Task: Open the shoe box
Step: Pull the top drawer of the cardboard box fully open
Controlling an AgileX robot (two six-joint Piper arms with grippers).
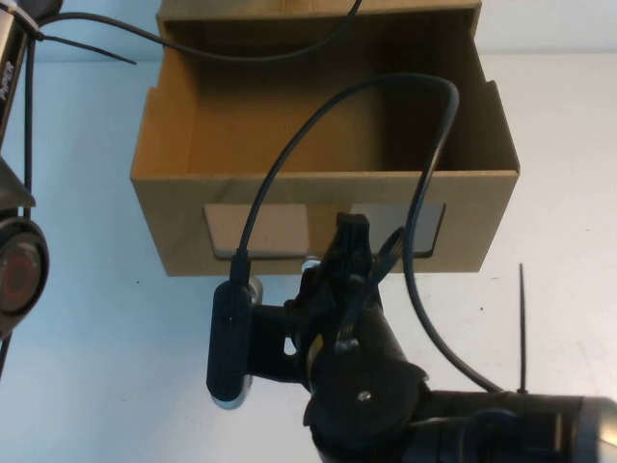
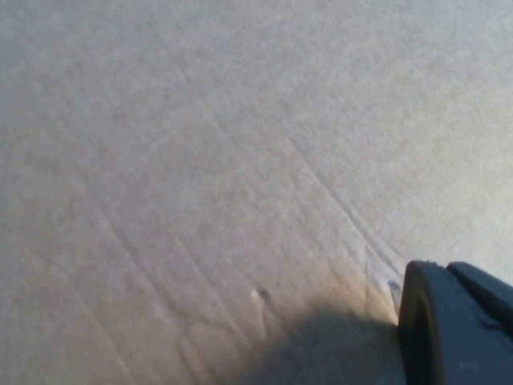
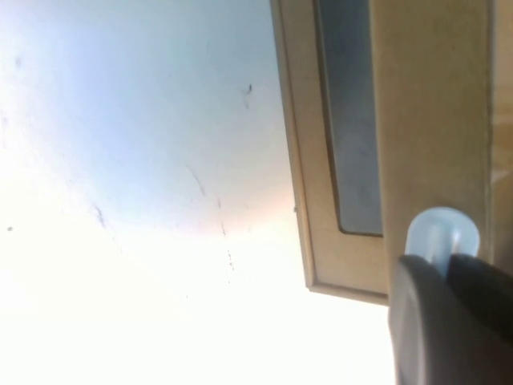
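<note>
1. A brown cardboard shoe box (image 1: 323, 217) sits at the middle of the pale blue-white table (image 1: 87, 367), towards its far side. Its top is open to the high camera, and the inner walls and floor are in plain sight.
2. Two grey rectangular patches mark the box's near wall: the left grey patch (image 1: 258, 231) shows whole, while the right grey patch (image 1: 431, 224) is partly covered by the arm in front of it.
3. The right gripper (image 1: 354, 228) reaches in from the robot's side and meets that near wall between the two patches, its jaws pressed together. In the right wrist view its pale, translucent fingertip (image 3: 442, 233) lies against the cardboard, beside a grey patch.
4. A black cable (image 1: 386, 92) loops up from the right arm and arcs over the open box.
5. The left arm (image 1: 17, 265) stands at the table's left edge. The left gripper (image 2: 453, 325) hovers close over a plain cardboard surface (image 2: 200, 176). Whether its jaws are spread or together cannot be told.
6. A thin black cable tie (image 1: 522, 328) sticks up from the right arm.
</note>
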